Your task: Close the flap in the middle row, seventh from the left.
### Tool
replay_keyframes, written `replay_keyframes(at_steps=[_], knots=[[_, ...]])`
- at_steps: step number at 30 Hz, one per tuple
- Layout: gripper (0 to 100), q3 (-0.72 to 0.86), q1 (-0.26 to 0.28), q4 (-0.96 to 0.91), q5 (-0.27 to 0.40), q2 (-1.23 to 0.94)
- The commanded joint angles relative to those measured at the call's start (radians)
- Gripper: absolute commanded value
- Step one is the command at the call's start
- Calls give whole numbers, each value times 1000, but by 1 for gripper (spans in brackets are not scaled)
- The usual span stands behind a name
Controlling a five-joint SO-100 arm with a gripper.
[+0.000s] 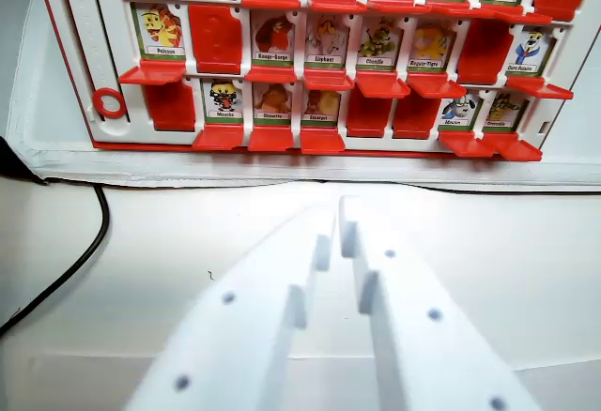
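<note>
A red game board (pixel 94 45) with three visible rows of animal picture flaps stands at the top of the wrist view. In the middle row, cards labelled Poisson (pixel 160 31), Rouge-Gorge (pixel 273 38), Elephant (pixel 325 38), Chenille (pixel 377 42), Requin-Tigre (pixel 429 45) and Ours Polaire (pixel 529 51) show their pictures. The second slot (pixel 216 40) and the seventh slot (pixel 485 52) show only plain red. My white gripper (pixel 338 216) fills the bottom centre, well in front of the board and touching nothing. Its jaws are together with nothing between them.
A black cable (pixel 86 247) curves across the white table at the wrist view's left. A red ring (pixel 108 103) sits on the board's left edge. The board rests on a white base (pixel 282 167) with a raised front lip.
</note>
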State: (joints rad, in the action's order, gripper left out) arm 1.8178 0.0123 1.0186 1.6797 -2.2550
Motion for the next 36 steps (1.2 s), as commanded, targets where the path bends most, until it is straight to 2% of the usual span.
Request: replay_keyframes(at_steps=[1, 7, 36], knots=[[0, -106, 3, 0, -9, -58], [0, -101, -2, -38, -46, -60], [0, -86, -11, -98, -41, -55]])
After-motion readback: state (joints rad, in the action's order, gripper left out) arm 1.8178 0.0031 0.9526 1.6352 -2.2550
